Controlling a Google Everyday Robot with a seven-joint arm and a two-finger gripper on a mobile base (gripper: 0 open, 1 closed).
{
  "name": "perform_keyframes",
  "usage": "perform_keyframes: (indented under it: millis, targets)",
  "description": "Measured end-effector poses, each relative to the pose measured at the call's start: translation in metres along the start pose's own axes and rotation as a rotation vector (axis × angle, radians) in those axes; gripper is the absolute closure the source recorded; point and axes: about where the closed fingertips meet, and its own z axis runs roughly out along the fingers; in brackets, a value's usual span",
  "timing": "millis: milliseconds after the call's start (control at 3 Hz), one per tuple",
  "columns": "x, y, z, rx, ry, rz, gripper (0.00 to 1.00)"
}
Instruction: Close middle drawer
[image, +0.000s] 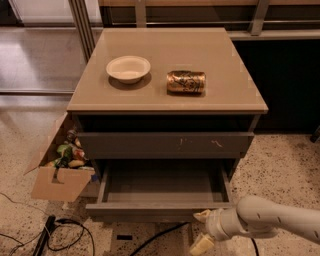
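Note:
The middle drawer stands pulled out of the grey-brown cabinet, showing its smooth grey inside. Its plain front faces me. Above it is the shut drawer front with small pale scuff marks. My gripper is low at the front right, just in front of the right part of the middle drawer's front. Its pale fingers are spread apart and hold nothing. The upper finger is at the front's lower edge.
A white bowl and a gold can lying on its side rest on the cabinet top. An open cardboard box of items stands at the cabinet's left. Black cables lie on the speckled floor.

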Motion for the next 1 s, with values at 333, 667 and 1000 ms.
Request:
perform_keyframes:
  millis: [333, 667, 1000]
  targets:
    - [-0.028, -0.067, 0.000, 0.072, 0.007, -0.046, 0.36]
    - [-0.052, -0.117, -0.008, 0.140, 0.020, -0.089, 0.59]
    - [-0.056, -0.122, -0.008, 0.145, 0.018, -0.094, 0.57]
